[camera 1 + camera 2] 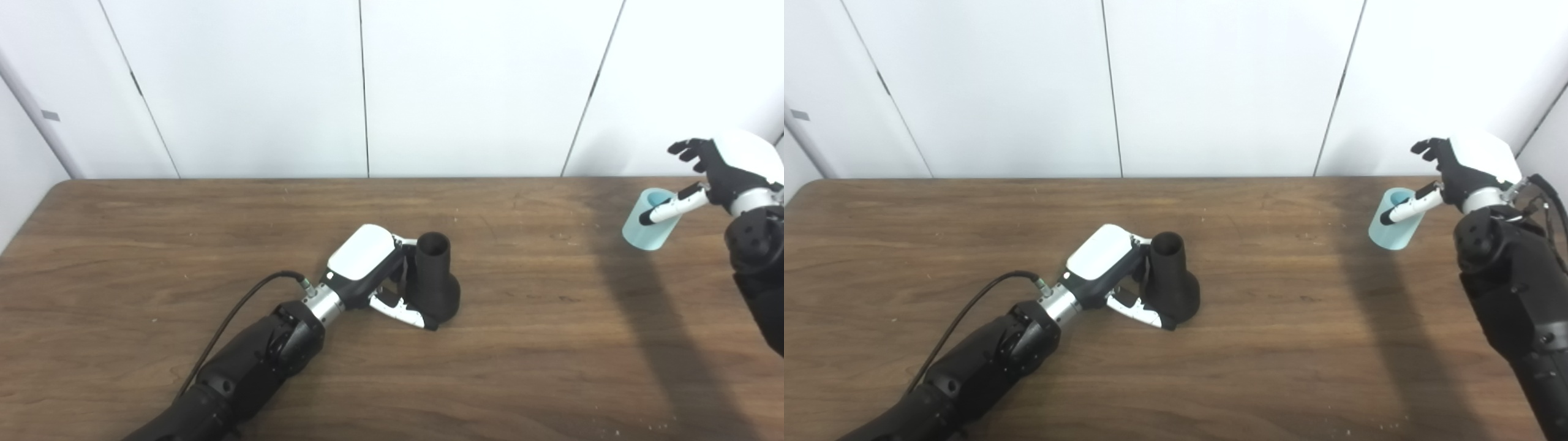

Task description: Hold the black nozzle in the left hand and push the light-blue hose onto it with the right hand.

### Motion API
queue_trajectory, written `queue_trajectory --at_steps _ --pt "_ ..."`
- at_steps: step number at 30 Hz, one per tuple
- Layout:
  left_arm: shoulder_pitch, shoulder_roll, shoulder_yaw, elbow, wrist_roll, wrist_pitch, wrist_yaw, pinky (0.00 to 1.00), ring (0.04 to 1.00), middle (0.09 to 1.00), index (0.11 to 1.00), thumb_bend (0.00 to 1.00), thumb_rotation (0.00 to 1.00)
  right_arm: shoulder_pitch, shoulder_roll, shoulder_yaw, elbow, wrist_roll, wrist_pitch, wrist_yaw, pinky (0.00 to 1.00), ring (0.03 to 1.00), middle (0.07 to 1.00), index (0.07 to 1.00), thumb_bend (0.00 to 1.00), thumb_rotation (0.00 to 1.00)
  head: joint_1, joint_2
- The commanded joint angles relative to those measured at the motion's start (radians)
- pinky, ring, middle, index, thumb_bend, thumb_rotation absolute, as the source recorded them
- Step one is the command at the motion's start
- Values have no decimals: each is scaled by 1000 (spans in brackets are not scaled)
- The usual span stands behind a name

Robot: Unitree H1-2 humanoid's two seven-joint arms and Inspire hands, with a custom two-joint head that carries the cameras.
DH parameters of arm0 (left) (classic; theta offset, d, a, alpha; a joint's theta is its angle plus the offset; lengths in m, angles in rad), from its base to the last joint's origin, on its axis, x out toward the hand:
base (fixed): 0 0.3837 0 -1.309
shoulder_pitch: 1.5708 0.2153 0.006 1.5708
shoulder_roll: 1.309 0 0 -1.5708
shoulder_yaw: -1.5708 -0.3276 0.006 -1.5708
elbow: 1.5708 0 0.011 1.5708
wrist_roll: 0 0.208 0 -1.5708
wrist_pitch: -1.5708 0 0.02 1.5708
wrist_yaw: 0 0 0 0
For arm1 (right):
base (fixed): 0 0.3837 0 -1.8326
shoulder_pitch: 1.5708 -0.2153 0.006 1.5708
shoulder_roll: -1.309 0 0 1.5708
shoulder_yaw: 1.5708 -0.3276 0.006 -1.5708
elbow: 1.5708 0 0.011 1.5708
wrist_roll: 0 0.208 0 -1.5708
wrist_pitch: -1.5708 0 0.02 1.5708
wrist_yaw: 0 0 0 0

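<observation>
Left robot hand grips the nozzle; right robot hand is at the hose.

The nozzle (434,278) stands upright mid-table (153,245), the left robot hand (373,269) wrapped around it from 9 o'clock. At the table's 2 o'clock, the hose (649,228) stands upright, the right robot hand (719,174) spread wide, thumb across its mouth.

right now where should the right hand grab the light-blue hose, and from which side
Probably around the mid-wall of the light-blue hose, coming from its right side, where the right hand hovers with fingers spread. It is a short tube with an open top; gripping the wall leaves the ends free to fit over the black nozzle.
</observation>
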Motion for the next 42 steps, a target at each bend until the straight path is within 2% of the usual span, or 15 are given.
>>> queue_trajectory --at_steps 1,6,11,15,19,27,39,41,42 --pt "162 4 -74 69 63 34 -138 246 304 332 345 636 426 -85 -37 -15 -9 2 -36 -26 580 720 775 774 943 185 -1 1" --pt "161 2 -75 78 68 33 -133 247 306 336 335 636 425 -95 -39 -3 11 2 -48 -29 566 718 772 774 943 185 -1 3" --pt "164 -1 -75 73 69 38 -134 253 317 342 342 635 426 -114 -36 11 69 -5 -82 -60 516 649 712 770 937 182 1 6" --pt "170 -2 -74 59 66 45 -142 241 299 324 306 638 422 -124 -25 19 135 -13 -125 -124 494 630 704 751 942 122 0 10" --pt "170 -2 -71 53 63 47 -146 242 300 322 311 638 422 -130 -16 34 188 -29 -146 -177 507 647 712 731 963 122 1 10" --pt "169 -1 -67 55 64 42 -141 243 300 322 305 638 422 -142 -18 58 238 -25 -192 -204 519 635 705 718 962 123 3 15" --pt "166 -1 -67 50 64 48 -150 244 300 321 299 638 421 -166 -14 102 223 -49 -109 -116 490 625 714 680 966 159 9 19" --pt "166 1 -66 50 63 47 -151 244 299 320 302 639 421 -167 -12 104 219 -45 -99 -100 475 595 672 681 963 164 9 19" --pt "166 1 -65 49 63 47 -152 244 299 320 303 639 421 -167 -12 104 214 -41 -96 -91 447 548 620 681 956 162 9 21"
